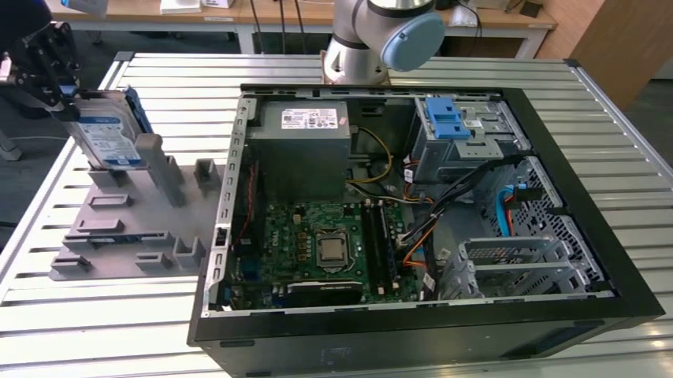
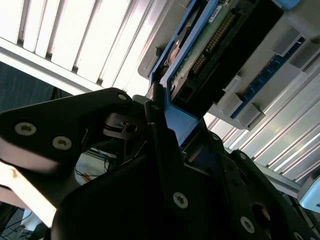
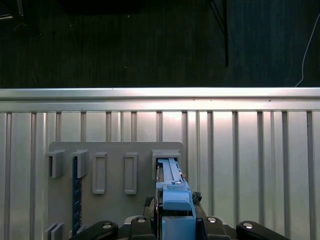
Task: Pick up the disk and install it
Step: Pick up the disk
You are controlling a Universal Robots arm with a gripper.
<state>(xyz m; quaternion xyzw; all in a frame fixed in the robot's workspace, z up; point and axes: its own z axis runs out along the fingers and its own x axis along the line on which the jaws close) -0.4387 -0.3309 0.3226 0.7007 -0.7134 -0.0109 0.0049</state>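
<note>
Pick-up: my gripper (image 1: pixel 65 101) pinches the disk (image 1: pixel 109 142) upright at the grey holder (image 1: pixel 126 236), far left; clearing it likely wants a straight lift.

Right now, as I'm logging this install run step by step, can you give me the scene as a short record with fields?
hand: closed on the disk's upper end, at the exterior view's left
disk: upright, blue carrier around it, lower end at a slot of the grey holder plate
lifted clear of slot: no
computer case: open, lying on the slatted table, to the exterior view's right of the holder plate
drive cage: inside the case, blue latches on top
install: not yet done, disk outside the case
</note>
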